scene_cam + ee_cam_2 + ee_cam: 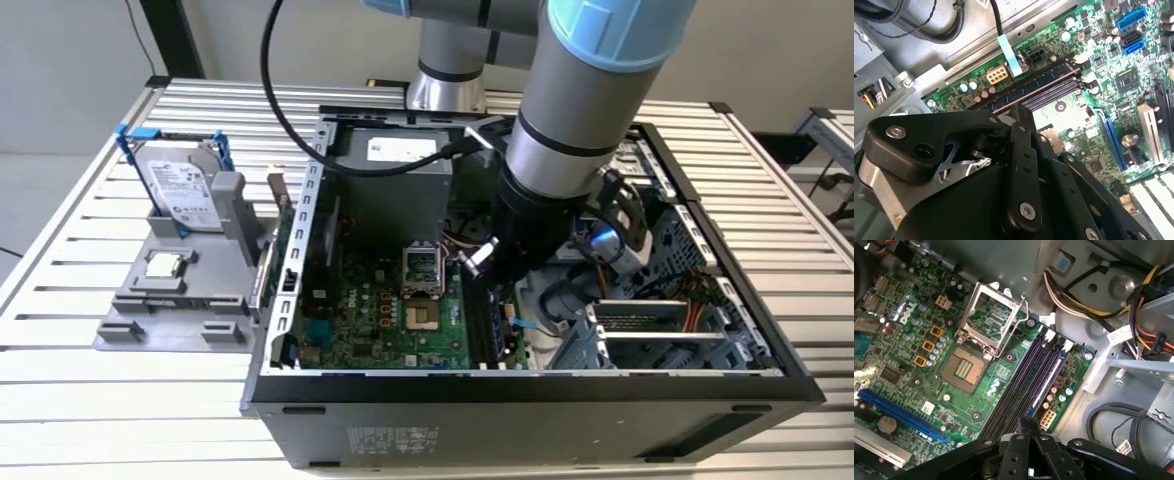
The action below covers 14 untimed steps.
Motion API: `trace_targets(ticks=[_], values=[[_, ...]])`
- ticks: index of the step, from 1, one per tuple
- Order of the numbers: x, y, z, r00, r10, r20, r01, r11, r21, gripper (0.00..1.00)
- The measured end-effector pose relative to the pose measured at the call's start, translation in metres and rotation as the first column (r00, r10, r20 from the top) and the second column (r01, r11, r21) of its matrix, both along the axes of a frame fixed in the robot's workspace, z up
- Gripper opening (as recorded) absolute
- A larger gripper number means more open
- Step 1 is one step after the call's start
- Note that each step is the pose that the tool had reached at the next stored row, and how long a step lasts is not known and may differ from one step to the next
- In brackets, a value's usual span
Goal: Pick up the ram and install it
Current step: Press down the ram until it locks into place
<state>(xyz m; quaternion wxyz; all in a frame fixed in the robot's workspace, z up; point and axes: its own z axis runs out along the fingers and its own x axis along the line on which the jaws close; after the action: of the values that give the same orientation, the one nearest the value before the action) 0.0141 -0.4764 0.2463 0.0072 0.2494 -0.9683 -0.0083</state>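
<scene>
The ram is a long dark blue stick standing on edge in the outermost memory slot of the green motherboard, beside empty black slots. In the second wrist view the ram runs along the board's edge. My gripper hangs just over one end of these slots, its black fingers drawn together with nothing between them. Whether the tips touch the stick cannot be told. In the exterior view the arm reaches down into the open computer case.
The open processor socket lies beside the slots. Cable bundles and a drive cage crowd the case's other side. Outside, at the exterior view's left, a grey fixture holds a silver hard drive and a square chip.
</scene>
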Motion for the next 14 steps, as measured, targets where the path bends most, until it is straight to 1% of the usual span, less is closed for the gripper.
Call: trace_targets(ticks=[3, 8, 13, 14], values=[[0.0001, 0.0004, 0.0, 0.9998, 0.021, 0.0001, -0.021, 0.9998, -0.0001, 0.0], [0.0001, 0.0012, 0.0001, 0.9985, 0.055, 0.0023, -0.055, 0.9985, -0.0002, 0.0], [0.0001, 0.0012, 0.0, 0.9983, 0.059, 0.0024, -0.059, 0.9983, -0.0002, 0.0], [0.0001, 0.0012, 0.0001, 0.9979, 0.065, 0.0024, -0.065, 0.9979, -0.0003, 0.0]])
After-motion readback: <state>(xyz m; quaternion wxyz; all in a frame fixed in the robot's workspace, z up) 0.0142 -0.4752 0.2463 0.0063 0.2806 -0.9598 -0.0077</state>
